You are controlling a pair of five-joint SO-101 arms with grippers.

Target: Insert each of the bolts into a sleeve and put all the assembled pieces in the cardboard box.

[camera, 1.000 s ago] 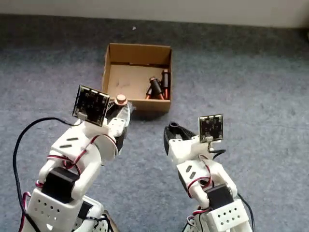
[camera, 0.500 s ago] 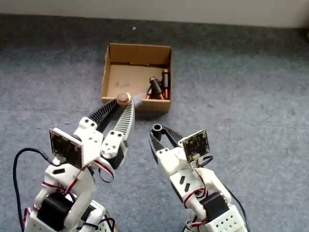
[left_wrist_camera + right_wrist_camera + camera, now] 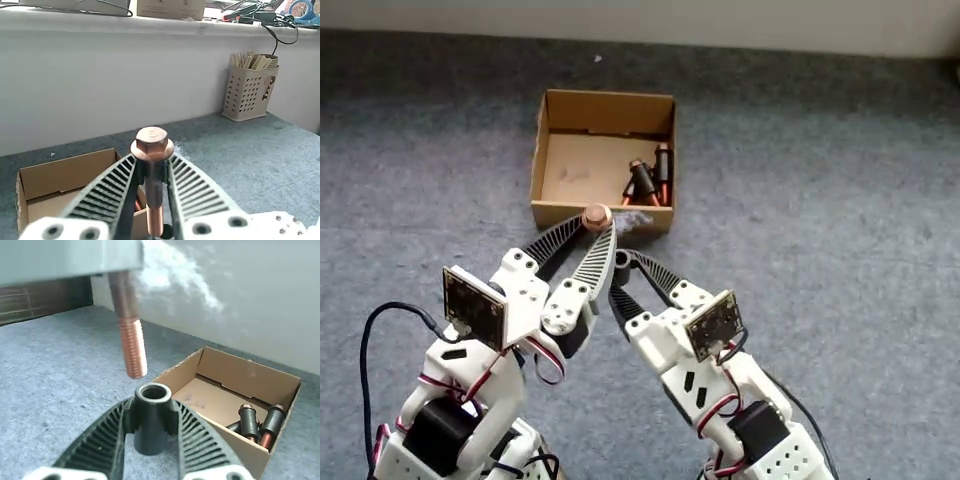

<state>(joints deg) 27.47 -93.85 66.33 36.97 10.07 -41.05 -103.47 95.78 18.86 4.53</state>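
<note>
Presently the left gripper [image 3: 152, 167] is clamped on the bolt [image 3: 151, 144] just under its head, with the shank hanging above and to the left of the sleeve [image 3: 150, 435]. The right gripper [image 3: 151, 407] clasps the sleeve upright, near the box [image 3: 555, 212]. Both parts are judged rigid, smooth and slip-prone, so firm mid-body holds suit.

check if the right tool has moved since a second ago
Yes. In the high view the right tool slid left, from below the right front corner of the cardboard box to below its front middle.
</note>
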